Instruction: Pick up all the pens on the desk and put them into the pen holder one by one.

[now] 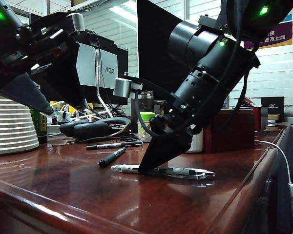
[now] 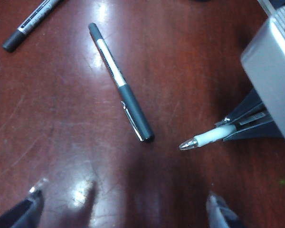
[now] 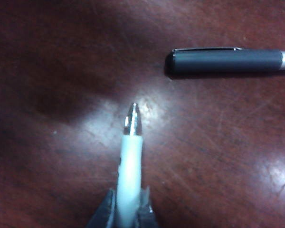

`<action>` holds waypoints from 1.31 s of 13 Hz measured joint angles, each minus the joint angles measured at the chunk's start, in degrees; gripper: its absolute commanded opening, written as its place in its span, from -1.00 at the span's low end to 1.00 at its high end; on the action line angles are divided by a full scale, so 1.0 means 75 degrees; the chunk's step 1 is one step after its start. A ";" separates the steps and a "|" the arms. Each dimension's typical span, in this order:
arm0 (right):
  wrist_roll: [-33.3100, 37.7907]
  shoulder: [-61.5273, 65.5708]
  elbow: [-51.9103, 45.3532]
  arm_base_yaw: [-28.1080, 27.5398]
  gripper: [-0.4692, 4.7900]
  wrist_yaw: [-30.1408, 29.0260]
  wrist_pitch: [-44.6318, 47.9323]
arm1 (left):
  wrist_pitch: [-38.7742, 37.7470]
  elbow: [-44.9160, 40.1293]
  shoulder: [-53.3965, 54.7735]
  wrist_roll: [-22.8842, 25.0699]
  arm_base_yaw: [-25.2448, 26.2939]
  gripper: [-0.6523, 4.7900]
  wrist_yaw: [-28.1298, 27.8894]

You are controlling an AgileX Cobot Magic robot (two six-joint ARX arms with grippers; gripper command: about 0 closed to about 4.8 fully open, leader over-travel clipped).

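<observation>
From the exterior view we are seeing the right gripper (image 1: 154, 163) down on the desk (image 1: 88, 195), clamping the clear ballpoint (image 1: 185, 171) — the first pick, we judge; lifting toward the pen holder (image 1: 196, 142) comes next. In the left wrist view the left gripper (image 2: 126, 211) is hovering spread wide, empty, near the black marker (image 2: 121, 83). In the right wrist view the ballpoint's tip is protruding from the closed jaws.

Three pens (image 1: 163, 170) on desk (image 1: 63, 195)
</observation>
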 measured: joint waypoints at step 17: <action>0.6065 0.0778 0.0490 -0.2498 -0.85 -0.0207 0.8842 | 0.0510 0.0000 0.0195 0.0029 0.0003 0.92 -0.0664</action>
